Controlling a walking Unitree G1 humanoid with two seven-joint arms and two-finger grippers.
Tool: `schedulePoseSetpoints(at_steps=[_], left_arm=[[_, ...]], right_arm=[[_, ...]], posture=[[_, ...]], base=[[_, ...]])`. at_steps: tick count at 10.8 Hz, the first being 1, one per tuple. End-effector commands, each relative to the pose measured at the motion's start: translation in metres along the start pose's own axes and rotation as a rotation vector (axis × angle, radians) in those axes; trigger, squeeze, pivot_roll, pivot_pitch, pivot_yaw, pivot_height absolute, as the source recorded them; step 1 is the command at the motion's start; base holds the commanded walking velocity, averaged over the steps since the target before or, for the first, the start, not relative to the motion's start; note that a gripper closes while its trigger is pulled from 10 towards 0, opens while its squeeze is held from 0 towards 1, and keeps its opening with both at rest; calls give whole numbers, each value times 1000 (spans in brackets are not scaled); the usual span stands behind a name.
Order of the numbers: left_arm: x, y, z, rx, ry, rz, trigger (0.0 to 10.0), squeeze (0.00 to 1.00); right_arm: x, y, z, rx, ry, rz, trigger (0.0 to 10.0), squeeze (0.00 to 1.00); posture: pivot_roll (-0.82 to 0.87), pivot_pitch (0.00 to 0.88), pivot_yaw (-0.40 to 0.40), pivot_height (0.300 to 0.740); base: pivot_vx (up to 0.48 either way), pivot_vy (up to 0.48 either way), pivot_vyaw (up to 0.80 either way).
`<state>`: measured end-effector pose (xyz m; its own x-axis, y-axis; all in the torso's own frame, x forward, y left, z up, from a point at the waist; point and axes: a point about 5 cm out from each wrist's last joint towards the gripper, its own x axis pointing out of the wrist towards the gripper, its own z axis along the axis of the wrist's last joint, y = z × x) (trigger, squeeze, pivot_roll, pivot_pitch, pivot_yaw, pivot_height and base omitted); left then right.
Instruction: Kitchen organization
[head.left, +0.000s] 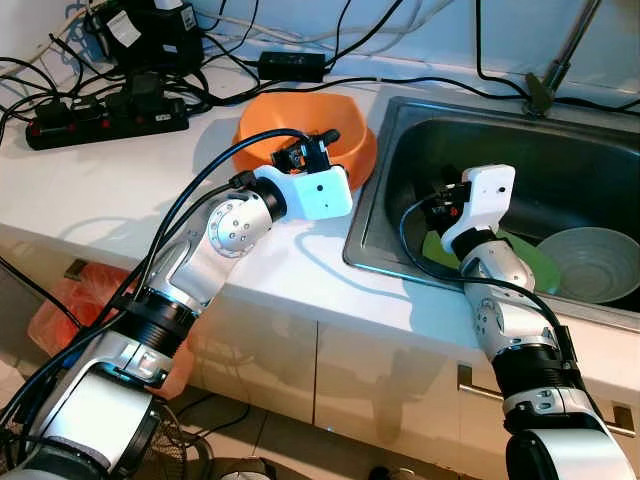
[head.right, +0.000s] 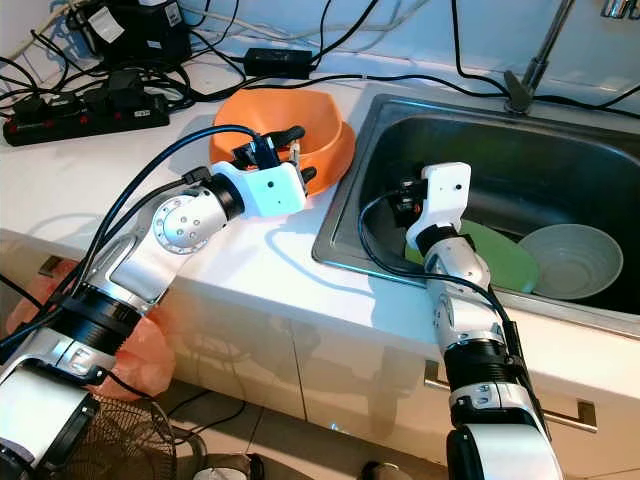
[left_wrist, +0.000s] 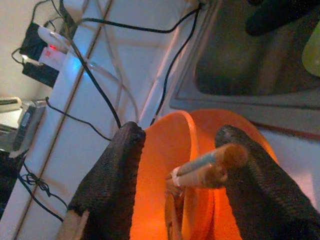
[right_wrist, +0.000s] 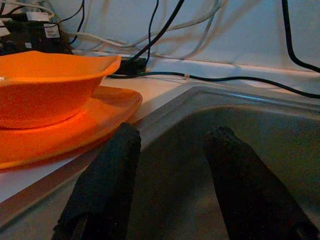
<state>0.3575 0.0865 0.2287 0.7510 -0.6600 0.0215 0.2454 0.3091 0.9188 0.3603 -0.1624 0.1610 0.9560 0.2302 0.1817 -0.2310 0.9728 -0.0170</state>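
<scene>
Left gripper (left_wrist: 180, 175), spread, hovers over chopsticks (left_wrist: 207, 162) in orange bowl (head.left: 345, 125) on worktop (head.left: 120, 190). Right gripper (right_wrist: 172, 170), parted and empty, inside sink (head.left: 520, 160) near green plate (head.right: 505, 260) and grey bowl (head.left: 595, 262). Cables (head.left: 210, 70) and power strip (head.left: 105, 120) behind.

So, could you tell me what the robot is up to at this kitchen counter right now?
The left pincer hovers open over the orange bowl, which sits on an orange plate on the white countertop beside the steel sink. Brown wooden chopsticks show between its fingers, above the bowl; whether they are gripped is unclear. The right pincer is open and empty, reaching into the sink, where a green plate and a pale round bowl lie.
</scene>
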Motion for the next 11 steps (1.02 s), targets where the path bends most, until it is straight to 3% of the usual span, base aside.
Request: schedulePoseSetpoints(at_steps=[1, 11], left_arm=[[2, 5, 3, 21, -14, 0, 0, 0], [3, 14, 8, 47, -33, 33, 0, 0]], right_arm=[[-4, 0, -10, 15, 38, -10, 10000, 0], [-1, 1, -10, 14, 36, -4, 10000, 0]], posture=[[81, 87, 36, 740], [84, 61, 38, 740]], base=[[0, 0, 0], [0, 0, 0]])
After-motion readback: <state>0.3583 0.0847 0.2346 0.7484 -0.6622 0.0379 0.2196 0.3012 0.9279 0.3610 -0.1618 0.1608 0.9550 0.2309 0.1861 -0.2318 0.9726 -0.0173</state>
